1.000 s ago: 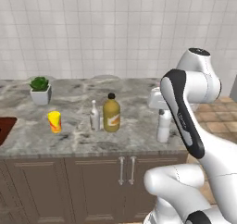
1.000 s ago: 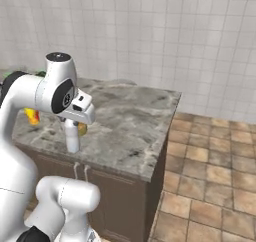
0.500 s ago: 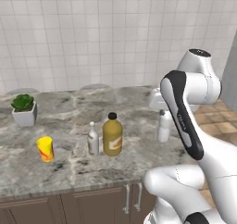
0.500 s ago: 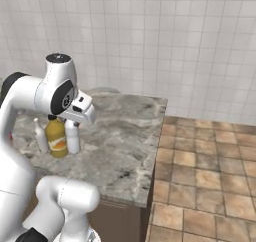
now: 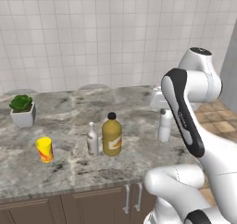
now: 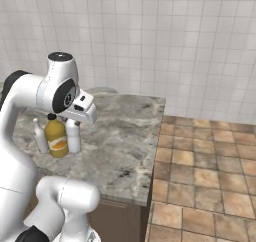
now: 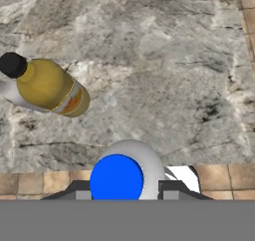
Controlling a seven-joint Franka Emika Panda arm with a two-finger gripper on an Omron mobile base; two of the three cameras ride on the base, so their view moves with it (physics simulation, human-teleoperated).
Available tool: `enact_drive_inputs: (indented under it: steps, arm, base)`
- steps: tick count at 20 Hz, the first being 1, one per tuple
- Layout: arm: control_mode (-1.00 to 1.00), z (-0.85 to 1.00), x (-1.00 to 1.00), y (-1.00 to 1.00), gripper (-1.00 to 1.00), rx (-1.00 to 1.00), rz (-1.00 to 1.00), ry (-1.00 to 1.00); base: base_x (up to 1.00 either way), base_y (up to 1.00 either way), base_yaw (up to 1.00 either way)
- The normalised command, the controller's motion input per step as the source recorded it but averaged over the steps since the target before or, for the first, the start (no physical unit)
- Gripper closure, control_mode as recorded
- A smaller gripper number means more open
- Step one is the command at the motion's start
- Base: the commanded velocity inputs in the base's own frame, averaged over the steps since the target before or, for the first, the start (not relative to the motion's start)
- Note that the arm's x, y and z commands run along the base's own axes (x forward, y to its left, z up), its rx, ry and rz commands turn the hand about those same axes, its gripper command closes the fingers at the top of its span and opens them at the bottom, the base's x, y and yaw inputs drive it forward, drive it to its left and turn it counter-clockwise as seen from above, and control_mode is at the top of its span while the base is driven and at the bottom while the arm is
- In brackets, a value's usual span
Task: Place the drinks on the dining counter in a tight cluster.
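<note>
The claw (image 7: 127,189) grips the small white bottle with blue cap (image 7: 125,176) from above, fingers on either side of it, held over the marbled bench (image 5: 69,163). Just beyond stands the orange-yellow bottle (image 5: 112,135) — the slim beige-white bottle (image 5: 92,139) touching or nearly touching it. Farther off sit a yellow cup (image 5: 44,149) and a potted plant (image 5: 23,109).

Between the jaws, a small white plastic bottle (image 7: 130,171) wears a bright blue cap. Beyond them stand an amber-yellow jug-shaped bottle (image 5: 112,135) with a black cap and orange label, and a slim off-white bottle (image 5: 92,139), on the grey-brown marbled stone surface (image 5: 65,163).
</note>
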Motion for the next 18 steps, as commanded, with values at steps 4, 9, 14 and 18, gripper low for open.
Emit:
enact_drive_inputs:
  steps: [4,9,14,18]
  arm:
    - [1.00,0.00,0.00,0.00,1.00,0.00,0.00,0.00]
    - [-1.00,-0.04,0.00,0.00,1.00,0.00,0.00,0.00]
    - [-1.00,-0.38,0.26,0.11,1.00,0.00,0.04,0.00]
    - [-1.00,-0.64,0.52,0.26,1.00,0.00,0.19,0.00]
  base:
    - [0.00,0.00,0.00]
    - [0.00,0.00,0.00]
    - [0.00,0.00,0.00]
    - [0.00,0.00,0.00]
